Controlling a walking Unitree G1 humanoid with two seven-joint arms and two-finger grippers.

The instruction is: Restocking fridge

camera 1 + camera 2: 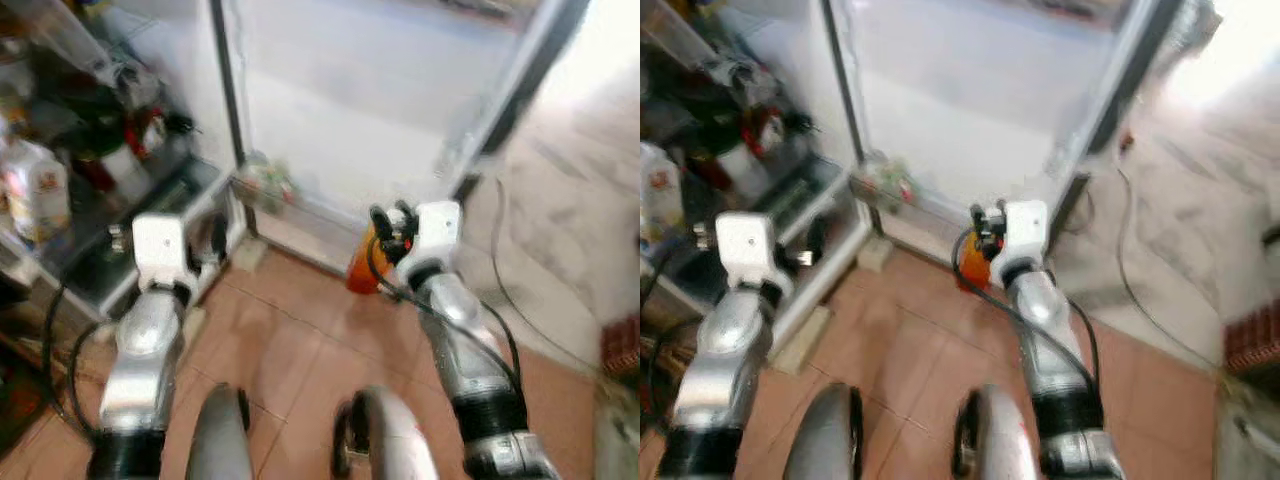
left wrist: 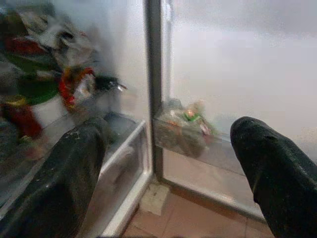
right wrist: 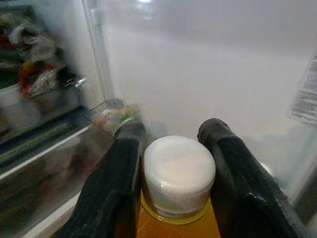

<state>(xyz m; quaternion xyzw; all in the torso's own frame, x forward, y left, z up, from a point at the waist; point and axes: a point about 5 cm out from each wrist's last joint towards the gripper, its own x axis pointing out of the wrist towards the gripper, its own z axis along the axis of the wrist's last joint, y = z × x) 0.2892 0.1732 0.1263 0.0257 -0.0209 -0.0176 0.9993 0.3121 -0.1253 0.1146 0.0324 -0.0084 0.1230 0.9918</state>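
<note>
An orange bottle [image 1: 361, 268] with a white cap [image 3: 178, 171] hangs below my right gripper [image 3: 173, 163], whose two black fingers [image 3: 119, 188] are shut on its neck. I hold it low in front of the open fridge door [image 1: 380, 110]. My left gripper [image 2: 173, 163] is open with nothing between its fingers [image 2: 64, 178], pointing at the foot of the fridge. The fridge's shelves [image 1: 90, 150] on the left hold jars, bags and a white jug [image 1: 35, 190]. A door bin [image 1: 268, 185] near the hinge carries small packets.
The floor is terracotta tile [image 1: 300, 350]. A black cable [image 1: 500, 270] runs along the pale floor at the right. A red crate [image 1: 622, 345] sits at the right edge. The whole picture is blurred from motion.
</note>
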